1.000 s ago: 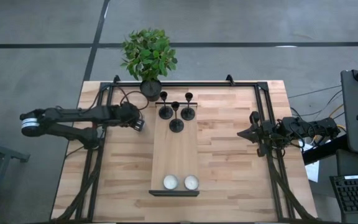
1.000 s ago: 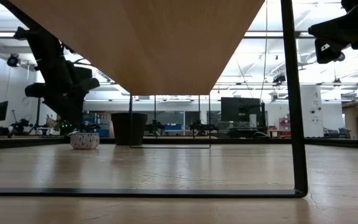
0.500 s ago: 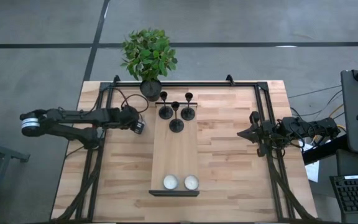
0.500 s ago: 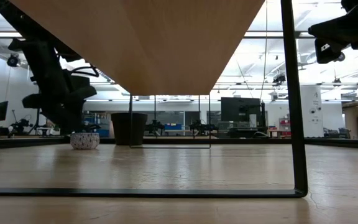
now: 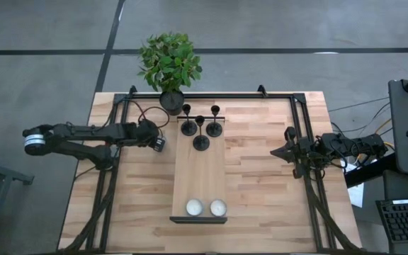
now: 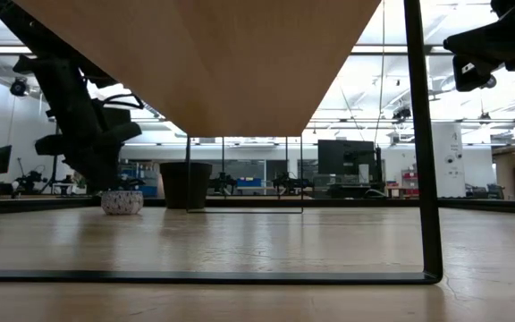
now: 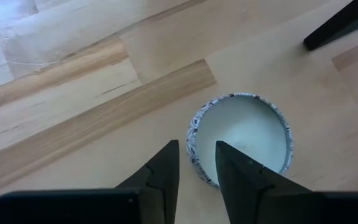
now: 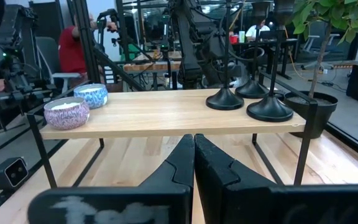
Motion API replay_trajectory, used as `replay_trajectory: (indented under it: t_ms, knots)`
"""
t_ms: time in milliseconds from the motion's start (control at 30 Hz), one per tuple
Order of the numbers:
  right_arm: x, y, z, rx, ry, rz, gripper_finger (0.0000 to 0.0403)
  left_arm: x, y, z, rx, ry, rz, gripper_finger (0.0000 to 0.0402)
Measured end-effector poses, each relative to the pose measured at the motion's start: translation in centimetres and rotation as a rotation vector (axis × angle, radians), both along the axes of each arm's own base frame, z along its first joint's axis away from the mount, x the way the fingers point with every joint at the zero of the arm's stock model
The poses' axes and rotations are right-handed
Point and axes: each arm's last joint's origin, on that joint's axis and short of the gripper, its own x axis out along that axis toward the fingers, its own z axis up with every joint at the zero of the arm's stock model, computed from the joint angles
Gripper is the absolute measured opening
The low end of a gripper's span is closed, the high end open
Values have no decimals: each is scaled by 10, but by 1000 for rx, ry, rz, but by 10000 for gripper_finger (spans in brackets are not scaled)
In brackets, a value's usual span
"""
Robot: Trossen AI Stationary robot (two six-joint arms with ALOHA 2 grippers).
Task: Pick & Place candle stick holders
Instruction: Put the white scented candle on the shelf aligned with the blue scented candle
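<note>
Three black candle stick holders [image 5: 201, 131] stand on their disc bases at the far end of a raised wooden shelf [image 5: 198, 173]; they also show in the right wrist view [image 8: 247, 93]. My left gripper [image 5: 158, 144] is open beside the shelf's left side, low over a patterned candle tin [image 7: 241, 140] that rests on the table [image 6: 122, 201]. Its fingers stand on either side of the tin's rim [image 7: 193, 152], and I cannot tell whether they touch it. My right gripper [image 5: 276, 151] is shut and empty near the table's right side.
Two white candles in tins [image 5: 205, 207] sit at the shelf's near end. A potted plant [image 5: 170, 67] stands at the table's far edge. The shelf's black metal legs [image 6: 423, 179] stand on the table. People and equipment show in the room behind.
My left gripper has moved down a little, staying low over the candle tin. The tin and the holders have not moved.
</note>
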Motion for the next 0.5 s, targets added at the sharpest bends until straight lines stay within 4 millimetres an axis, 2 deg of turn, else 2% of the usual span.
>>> replay_trajectory:
  t_ms: [300,500]
  knots:
    - [0,0,0,0,0,0,8,0,0,-1,-12,-7,7,99]
    - [0,0,0,0,0,0,8,-5,-2,-11,-18,9,18,98]
